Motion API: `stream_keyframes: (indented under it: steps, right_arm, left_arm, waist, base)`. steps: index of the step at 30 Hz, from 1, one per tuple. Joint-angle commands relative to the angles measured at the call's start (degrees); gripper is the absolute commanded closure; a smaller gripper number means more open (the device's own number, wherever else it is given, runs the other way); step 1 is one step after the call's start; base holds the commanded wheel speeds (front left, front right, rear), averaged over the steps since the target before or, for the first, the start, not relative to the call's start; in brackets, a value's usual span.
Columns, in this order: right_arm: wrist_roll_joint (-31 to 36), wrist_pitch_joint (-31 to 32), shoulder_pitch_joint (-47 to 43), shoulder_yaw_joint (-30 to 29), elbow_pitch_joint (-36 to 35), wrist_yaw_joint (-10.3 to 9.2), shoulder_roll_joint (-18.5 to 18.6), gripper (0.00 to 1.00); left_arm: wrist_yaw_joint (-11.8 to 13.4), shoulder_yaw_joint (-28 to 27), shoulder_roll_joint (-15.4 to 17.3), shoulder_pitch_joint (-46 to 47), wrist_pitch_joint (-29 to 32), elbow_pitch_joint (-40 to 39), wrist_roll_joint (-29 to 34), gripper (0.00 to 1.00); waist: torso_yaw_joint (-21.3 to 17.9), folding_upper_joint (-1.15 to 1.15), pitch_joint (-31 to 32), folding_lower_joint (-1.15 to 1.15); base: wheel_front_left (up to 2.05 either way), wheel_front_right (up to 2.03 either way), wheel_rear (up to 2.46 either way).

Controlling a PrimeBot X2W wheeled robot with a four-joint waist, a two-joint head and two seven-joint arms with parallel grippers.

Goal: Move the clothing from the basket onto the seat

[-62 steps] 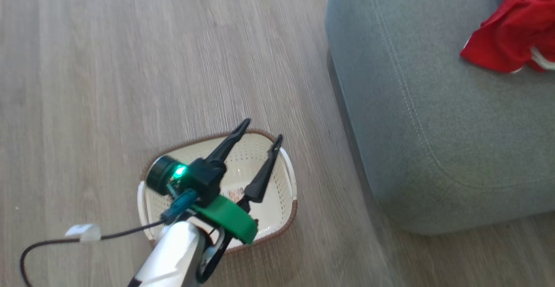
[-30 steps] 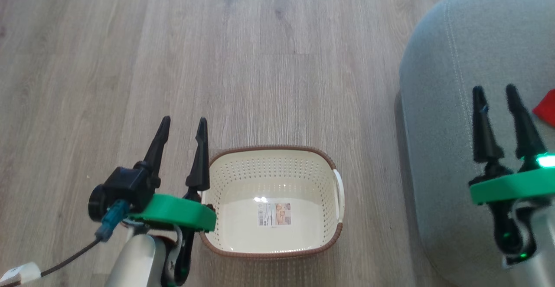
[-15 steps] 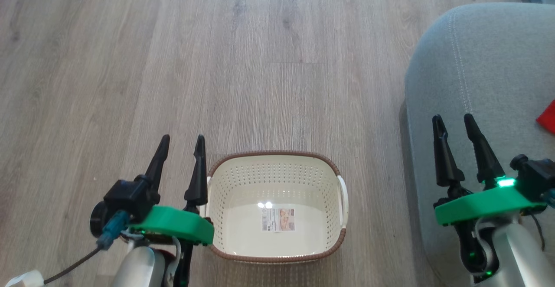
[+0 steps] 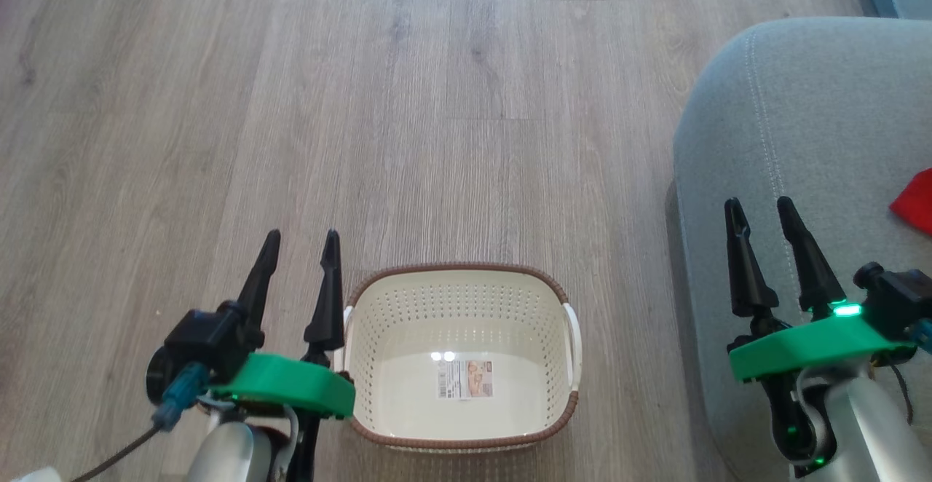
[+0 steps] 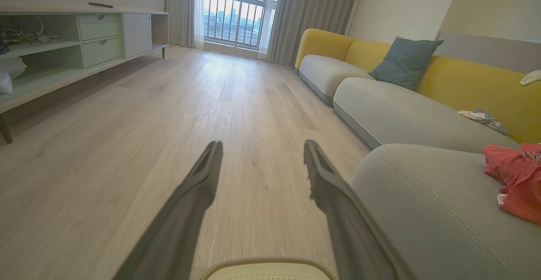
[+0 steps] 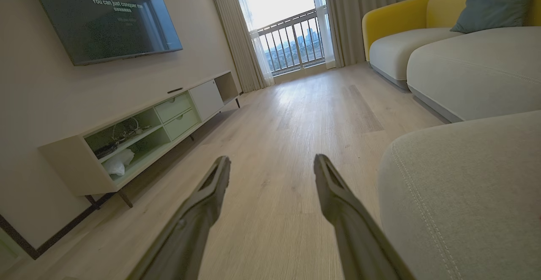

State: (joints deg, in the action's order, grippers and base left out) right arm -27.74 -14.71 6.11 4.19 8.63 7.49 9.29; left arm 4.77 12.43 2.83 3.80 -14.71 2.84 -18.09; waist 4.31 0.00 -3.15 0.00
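Note:
The cream perforated basket with a brown rim stands on the wood floor at bottom centre, with just a label on its floor. Its far rim peeks in at the bottom of the left wrist view. The red clothing lies on the grey seat at the right edge; it also shows as red clothing on the seat in the left wrist view. My left gripper is open just left of the basket. My right gripper is open above the seat's left side. Both hold nothing.
A long sofa with yellow backs and a blue-grey cushion runs along the right. A low TV cabinet and a wall screen line the left wall. Wood floor stretches ahead to a balcony door.
The head view has swung from the seat back over the basket, bringing both grippers into view. The right gripper has come lower in the picture; both stay open.

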Motion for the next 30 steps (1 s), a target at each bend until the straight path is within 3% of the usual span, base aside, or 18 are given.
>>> stream_keyframes:
  steps: [1, 21, 22, 30]
  right_arm:
    - [-0.22, -0.29, 0.02, 1.28, -1.58, 0.0, 0.29, 0.0]
    - [-0.28, -0.29, 0.73, 2.05, -1.09, 0.0, 0.94, 0.0]
    - [-0.49, 0.0, -0.89, 0.8, 0.66, 0.01, 0.07, 1.0]
    - [-2.17, 0.53, -1.94, 1.36, 3.89, 0.01, -0.41, 1.0]
  left_arm:
    - [-0.17, -2.49, 0.05, 0.74, -0.29, -2.07, 0.16, 0.0]
    - [-1.73, -2.98, 0.05, 0.64, -0.29, -1.41, -2.8, 0.0]
    - [-1.62, -1.05, 0.01, -1.55, 0.0, 0.24, -2.73, 1.0]
    - [-1.79, -1.21, 0.12, -2.62, 0.38, 3.64, -4.72, 1.0]
  waist:
    - [-0.07, 0.0, 0.11, 0.0]
    - [-0.52, 0.0, -0.41, 0.0]
    - [-0.52, 0.0, -0.42, 0.0]
    - [-0.62, 0.0, -0.38, 0.0]
  base:
    - [0.0, 0.0, 0.0]
    - [0.0, 0.0, 0.0]
    - [0.0, 0.0, 0.0]
    - [0.0, 0.0, 0.0]
